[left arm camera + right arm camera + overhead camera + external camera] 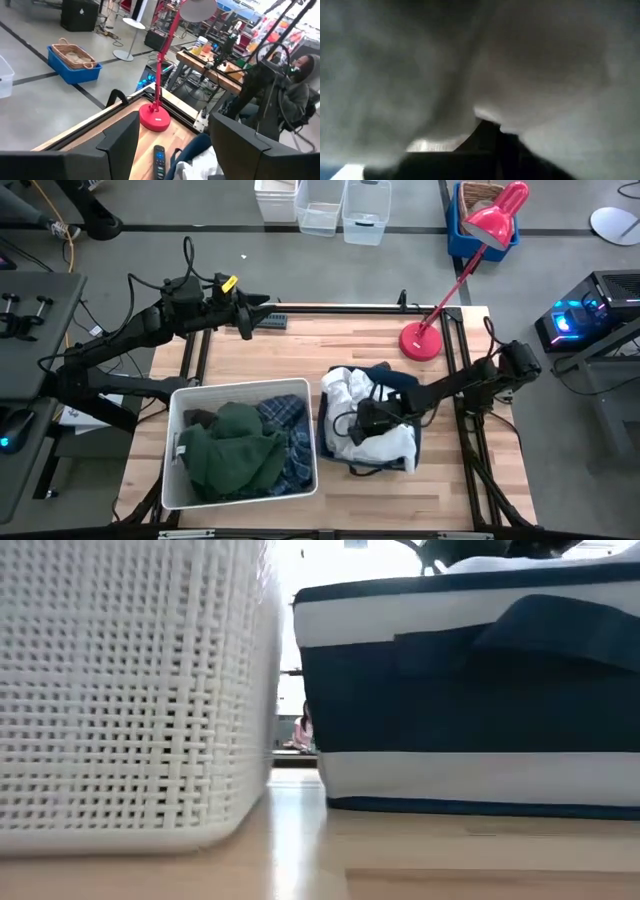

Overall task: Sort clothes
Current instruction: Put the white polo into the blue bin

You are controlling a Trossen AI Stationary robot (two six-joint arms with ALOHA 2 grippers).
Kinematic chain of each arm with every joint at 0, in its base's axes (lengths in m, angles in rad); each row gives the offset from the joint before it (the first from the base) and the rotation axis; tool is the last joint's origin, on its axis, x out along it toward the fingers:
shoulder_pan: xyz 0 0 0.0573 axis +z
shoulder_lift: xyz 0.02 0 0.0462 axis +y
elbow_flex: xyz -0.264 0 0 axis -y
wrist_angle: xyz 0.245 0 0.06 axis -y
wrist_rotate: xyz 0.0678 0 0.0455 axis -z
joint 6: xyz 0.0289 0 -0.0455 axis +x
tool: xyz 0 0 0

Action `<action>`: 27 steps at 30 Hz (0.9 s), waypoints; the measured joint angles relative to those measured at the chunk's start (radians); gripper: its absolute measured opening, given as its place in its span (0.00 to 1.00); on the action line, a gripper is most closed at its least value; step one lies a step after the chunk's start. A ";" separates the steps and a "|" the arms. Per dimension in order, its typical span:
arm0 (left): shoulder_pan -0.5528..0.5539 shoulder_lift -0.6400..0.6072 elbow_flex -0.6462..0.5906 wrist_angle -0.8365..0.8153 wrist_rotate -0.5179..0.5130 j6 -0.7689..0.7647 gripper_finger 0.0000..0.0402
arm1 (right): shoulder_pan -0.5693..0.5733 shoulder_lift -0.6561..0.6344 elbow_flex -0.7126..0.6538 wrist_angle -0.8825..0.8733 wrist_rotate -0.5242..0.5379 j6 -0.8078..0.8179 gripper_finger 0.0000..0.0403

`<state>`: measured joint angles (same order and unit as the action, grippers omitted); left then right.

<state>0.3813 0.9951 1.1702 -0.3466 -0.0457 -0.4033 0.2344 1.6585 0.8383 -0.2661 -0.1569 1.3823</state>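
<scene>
A dark green garment (232,448) and a blue-and-white plaid shirt (290,430) lie in the white plastic bin (175,442) at the table's near left. Several white pieces (375,442) lie piled in the navy fabric bin (402,385) beside it. My right gripper (358,420) is down among the white pieces, and white fabric (545,75) fills the right wrist view. My left gripper (245,318) is open and empty, held above the table's far edge, well away from the clothes; it also shows in the left wrist view (172,130).
A red desk lamp (425,340) stands at the far right of the table. A dark remote (275,320) lies by the far edge near my left gripper. In the low view the white bin (130,690) and navy bin (470,690) stand side by side with a narrow gap between them.
</scene>
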 joint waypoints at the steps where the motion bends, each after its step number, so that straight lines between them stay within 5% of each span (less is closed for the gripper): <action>1: 0.000 0.000 0.000 0.000 0.006 0.012 0.57 | 0.006 -0.016 -0.001 -0.017 0.004 -0.012 0.00; 17: 0.000 0.000 0.000 0.007 0.010 0.036 0.57 | 0.095 -0.313 -0.007 -0.326 -0.001 -0.216 0.00; 27: -0.004 0.000 0.000 0.119 0.009 0.022 0.57 | 0.016 -0.546 -0.005 -0.289 0.073 -0.393 0.00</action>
<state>0.3775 0.9947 1.1702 -0.2276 -0.0364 -0.3817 0.2499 1.1126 0.8333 -0.5553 -0.0840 0.9895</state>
